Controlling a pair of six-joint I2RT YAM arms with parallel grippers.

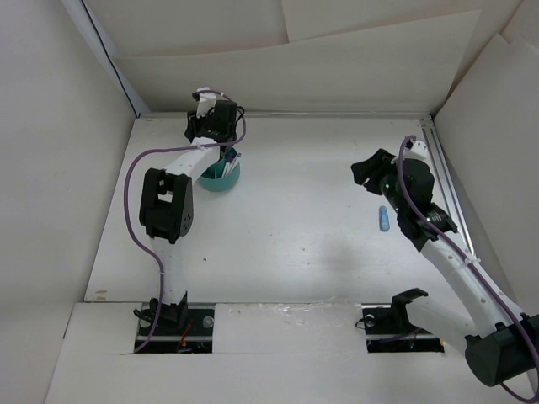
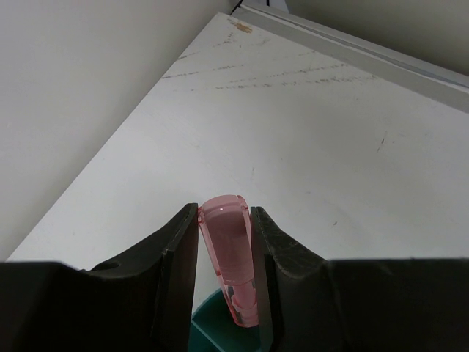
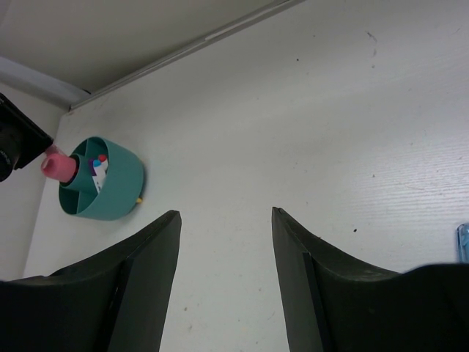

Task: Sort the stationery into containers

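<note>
My left gripper (image 2: 224, 220) is shut on a stubby pink piece (image 2: 231, 249), its lower end over the teal cup (image 2: 212, 323). In the top view the left gripper (image 1: 221, 126) is over the back rim of the teal cup (image 1: 221, 177). The right wrist view shows the cup (image 3: 110, 183) with white pens (image 3: 97, 167) inside and the pink piece (image 3: 57, 166) at its left rim. My right gripper (image 3: 223, 220) is open and empty; in the top view it (image 1: 369, 172) hovers behind and a little left of a stubby blue piece (image 1: 383, 218) lying on the table, which also shows at the right wrist view's edge (image 3: 463, 242).
White walls enclose the table on the left, back and right. A metal rail (image 1: 446, 185) runs along the right edge. A small yellow-orange bit (image 3: 138, 199) peeks out at the cup's base.
</note>
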